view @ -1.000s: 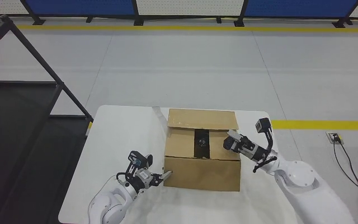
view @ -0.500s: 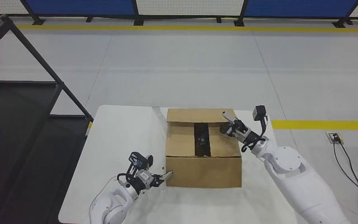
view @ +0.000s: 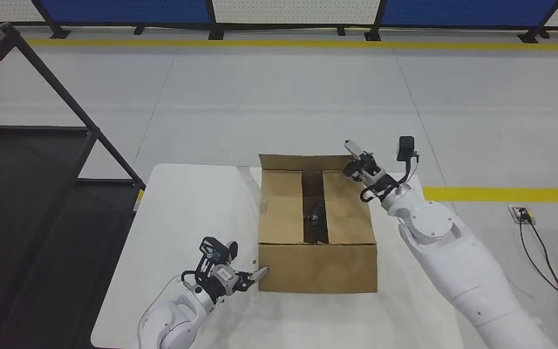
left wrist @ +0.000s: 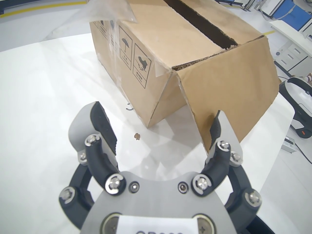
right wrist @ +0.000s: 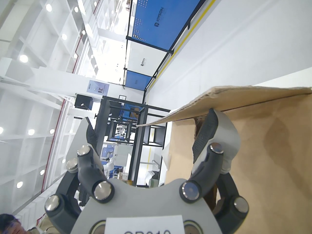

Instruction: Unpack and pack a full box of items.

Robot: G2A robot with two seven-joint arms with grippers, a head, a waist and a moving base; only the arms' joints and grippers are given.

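1. L tool (left wrist: 158, 119): fingers wide apart, nothing held, low over the white surface (left wrist: 43, 86).
2. Box (left wrist: 170, 40) stands on the surface just ahead of the L tool, w/ one bottom corner nearest it.
3. The box's turned-down front flap (left wrist: 231, 86) hangs right by one L fingertip (left wrist: 217, 119); touching or not, can't tell.
4. Box top: 2 long flaps lie nearly flat w/ a dark gap (left wrist: 199, 23) btwn them. Sth dark sits inside, too small to tell what.
5. Far flap (view: 301, 162), on the side away from the L tool, is raised.
6. Loose clear tape (left wrist: 109, 8) sticks up off the box's top edge, ahead of the L tool.
7. Small brown crumb (left wrist: 137, 136) lies on the surface btwn the L tool and the box.
8. R tool (right wrist: 150, 120): fingers apart, empty, up at the box's far end, well apart from the L tool.
9. One R finger (right wrist: 209, 132) is close against the cardboard, next to a flap's edge.
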